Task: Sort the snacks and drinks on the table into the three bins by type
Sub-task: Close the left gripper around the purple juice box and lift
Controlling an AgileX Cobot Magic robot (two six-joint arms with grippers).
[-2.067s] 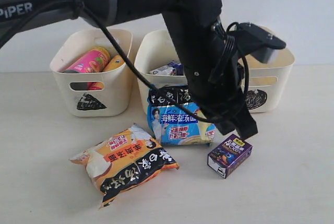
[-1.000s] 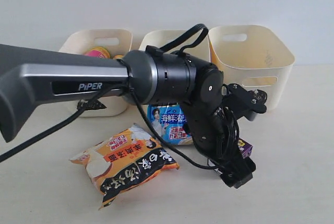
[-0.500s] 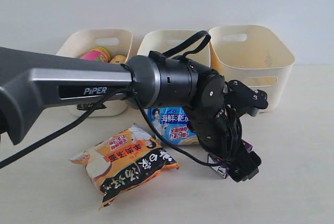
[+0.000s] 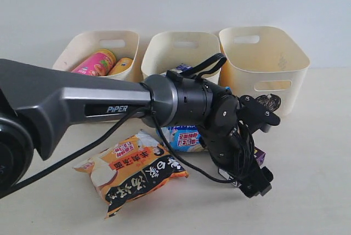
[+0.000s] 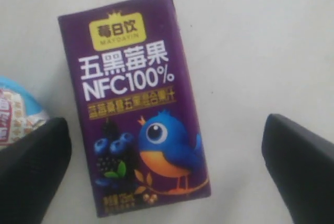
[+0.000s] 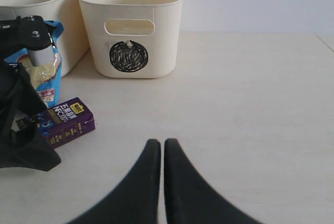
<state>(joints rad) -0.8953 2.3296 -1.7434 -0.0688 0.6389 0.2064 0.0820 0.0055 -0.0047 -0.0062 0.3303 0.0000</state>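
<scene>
The dark purple carton (image 5: 138, 109) lies flat on the table, and my left gripper (image 5: 164, 125) hangs open over it with one finger (image 5: 31, 174) on each side, apart from it. In the exterior view that gripper (image 4: 255, 180) hides most of the carton (image 4: 259, 156). My right gripper (image 6: 159, 143) is shut on nothing, well above bare table. The orange-and-black packet (image 4: 131, 169) and the half-hidden blue-and-black packet (image 4: 184, 136) lie on the table. The pink tube (image 4: 93, 63) and yellow tube (image 4: 122, 65) are in the triangle bin (image 4: 82, 90). The white-and-blue carton (image 4: 181, 71) shows in the middle bin (image 4: 184, 46).
The circle bin (image 4: 263, 59) stands at the back right, also in the right wrist view (image 6: 133, 25), and I see nothing in it. The left arm (image 4: 181, 103) crosses in front of the middle bin. Bare table (image 4: 312, 191) lies to the right of the purple carton.
The left arm has swung down from in front of the bins, and its gripper has dropped low around the purple carton, which has stayed in place.
</scene>
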